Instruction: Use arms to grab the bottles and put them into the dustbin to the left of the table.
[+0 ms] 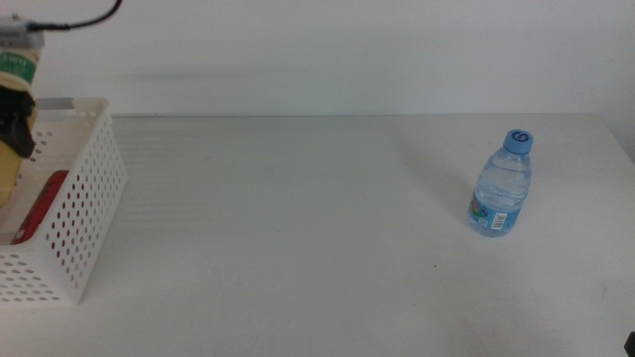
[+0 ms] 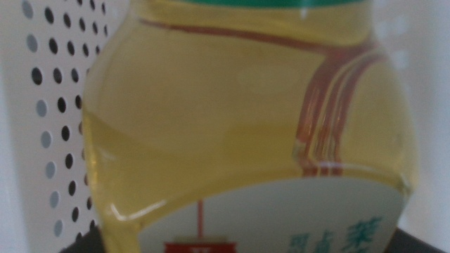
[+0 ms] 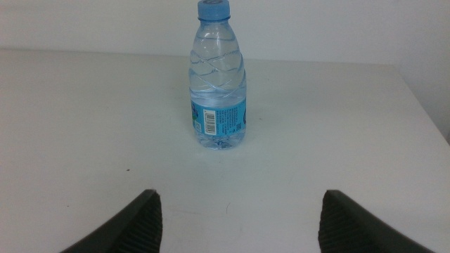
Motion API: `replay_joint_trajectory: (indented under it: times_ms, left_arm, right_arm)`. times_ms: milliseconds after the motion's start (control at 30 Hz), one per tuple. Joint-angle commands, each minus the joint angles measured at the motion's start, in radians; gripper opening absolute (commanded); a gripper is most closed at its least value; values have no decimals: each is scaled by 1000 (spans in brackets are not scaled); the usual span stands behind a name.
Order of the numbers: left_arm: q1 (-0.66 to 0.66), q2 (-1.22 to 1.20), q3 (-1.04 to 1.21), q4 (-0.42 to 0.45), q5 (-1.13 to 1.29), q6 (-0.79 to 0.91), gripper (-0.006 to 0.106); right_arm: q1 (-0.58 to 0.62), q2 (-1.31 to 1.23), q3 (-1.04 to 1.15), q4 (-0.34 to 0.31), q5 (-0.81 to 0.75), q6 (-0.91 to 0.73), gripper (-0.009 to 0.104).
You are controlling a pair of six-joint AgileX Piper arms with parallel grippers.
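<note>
Three drink containers appear across the views. On the off-white table (image 1: 298, 228), the squat clear water bottle (image 1: 501, 185) with a blue cap stands upright toward the right side, alone, with bare tabletop all around it. At the far left edge of the middle view sits the white perforated dustbin (image 1: 84, 213), its grey handle strip along the far rim. Inside it a red can (image 1: 42, 205) lies against the perforated wall, only partly visible. Above the dustbin's interior, at the picture's left border, the left gripper (image 1: 18, 124) shows as a dark shape beside the yellow bottle (image 1: 10, 164), whose green-and-white label band is visible higher up; a black cable (image 1: 84, 20) arcs overhead.

Left wrist view: the yellow bottle (image 2: 246, 133) fills nearly the whole frame, tilted, its yellow liquid and white label pressed close to the lens, with the perforated dustbin wall (image 2: 53, 119) just behind it. Dark jaw surfaces show at the lower corners on either side of the bottle, clamped about it.

Right wrist view: the water bottle (image 3: 219, 81) stands upright ahead of the right gripper (image 3: 239, 225), well apart from it. The two dark jaws are spread wide, holding nothing and touching nothing, with clear table between them and the bottle.
</note>
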Motion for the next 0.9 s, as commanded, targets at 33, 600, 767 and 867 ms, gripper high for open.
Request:
replay_joint_trajectory:
  times_ms: [33, 600, 767, 867]
  left_arm:
    - [1, -31, -45, 22, 23, -2, 1]
    - [0, 118, -42, 10, -38, -5, 10]
    - [0, 119, -42, 10, -34, -5, 83]
    - [0, 119, -42, 9, -18, -5, 90]
  right_arm:
    - [-4, -28, -8, -14, -75, -10, 58]
    - [-4, -28, -8, -14, -75, -10, 58]
    - [-4, -28, -8, -14, -75, -10, 58]
    - [-4, -28, -8, -14, -75, -10, 58]
